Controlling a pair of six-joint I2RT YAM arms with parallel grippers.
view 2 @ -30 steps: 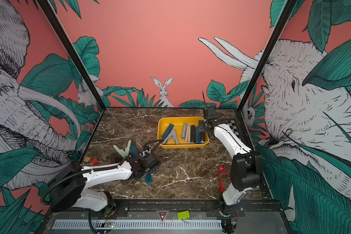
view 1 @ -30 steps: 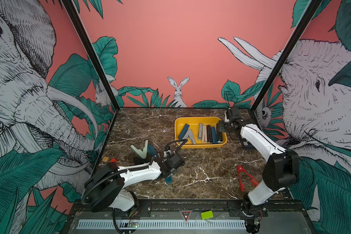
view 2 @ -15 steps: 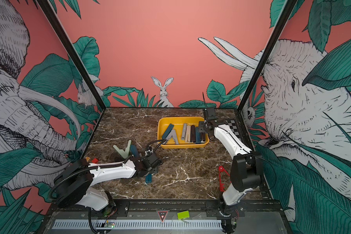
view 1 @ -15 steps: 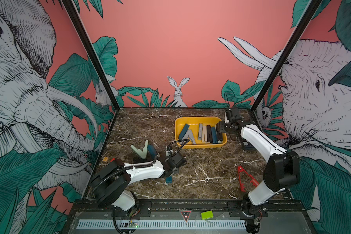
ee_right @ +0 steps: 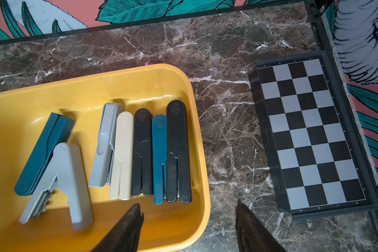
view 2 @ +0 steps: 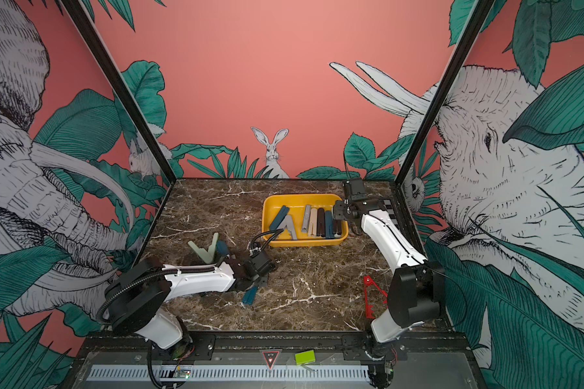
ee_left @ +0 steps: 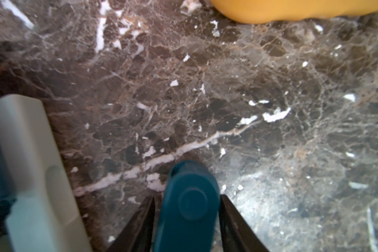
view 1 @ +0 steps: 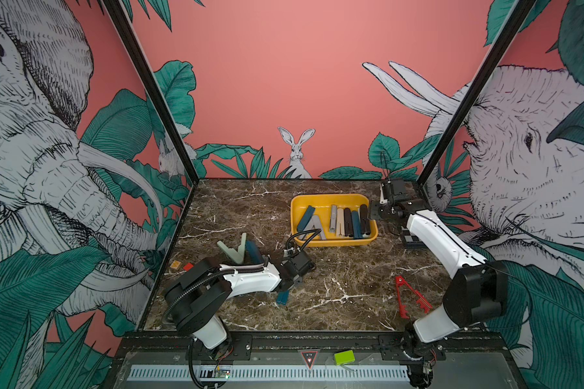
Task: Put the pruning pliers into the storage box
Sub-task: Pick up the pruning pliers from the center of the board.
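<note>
The left gripper (ee_left: 187, 197) had its jaws flanking the hinge end of 1 teal pruning pliers (ee_left: 190, 174) on the marble (ee_left: 227, 87), clamped or not unclear; held so near its end, it could swing or slip before the storage box (view 1: 329, 197). The right gripper (ee_right: 188, 204) hung open

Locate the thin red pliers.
In both top views the thin red pliers lie on the table, front right, beside the right arm's elbow, outside the storage box.
</note>
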